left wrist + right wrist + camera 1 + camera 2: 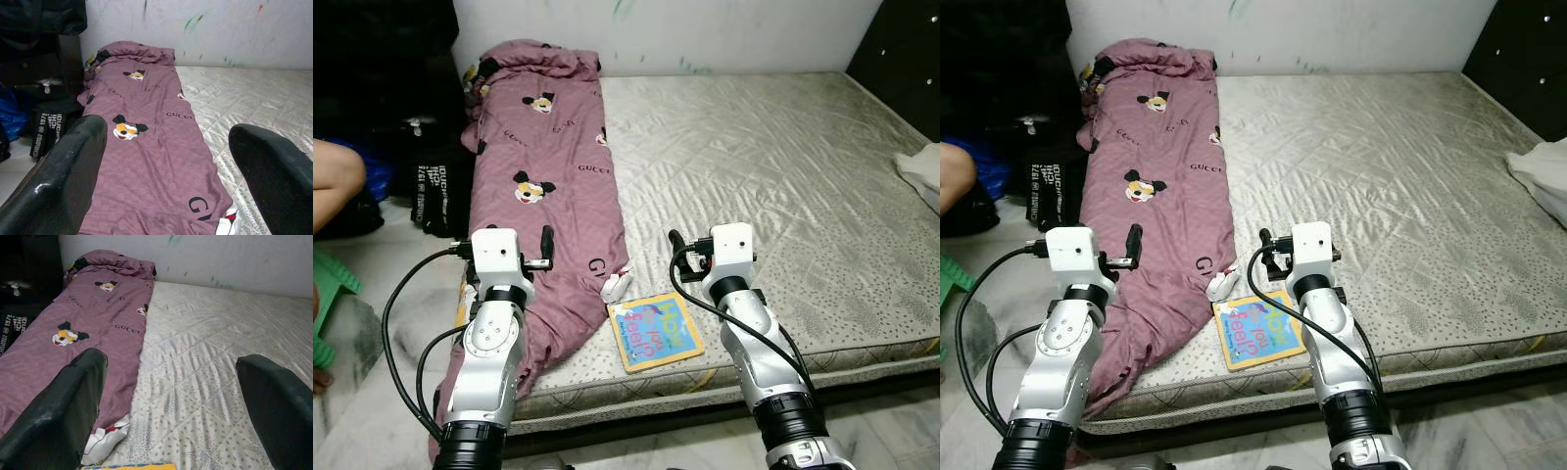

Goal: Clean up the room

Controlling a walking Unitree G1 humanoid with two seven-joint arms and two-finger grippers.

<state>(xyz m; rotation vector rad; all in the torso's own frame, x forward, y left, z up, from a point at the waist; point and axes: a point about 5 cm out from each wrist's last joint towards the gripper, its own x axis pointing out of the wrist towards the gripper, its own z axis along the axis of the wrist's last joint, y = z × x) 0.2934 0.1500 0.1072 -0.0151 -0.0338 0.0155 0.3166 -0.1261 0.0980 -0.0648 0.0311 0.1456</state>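
**Both arms poised at the bed's near edge, nothing picked up yet**

Nearest, the left gripper (546,247) hovers over the near end of the mauve cartoon-print cotton blanket (548,186), its two black fingers spread wide and empty. The right gripper (677,257) hangs beside it over bare mattress, fingers likewise spread with nothing between them.

Just near and left of the right gripper lies a thin, flat, glossy children's book with a blue and yellow cover (655,331), resting at the near edge of the pale grey quilted mattress (773,166) and just beside the blanket's hem. A small white patch with red marks (615,286), seemingly part of the blanket's print or lining, sits between them.

The blanket is soft, limp fabric, drawn in a long strip along the left side and bunched at the far end by the white wall (705,29). At the far right edge lies a crumpled white cloth (925,171). Left of the bed, on the floor, stands a black printed bag (435,191).

I judge this the approach step: choosing a first item. The book looks the likely pick; being flat, it would call for a low pinch at one edge.
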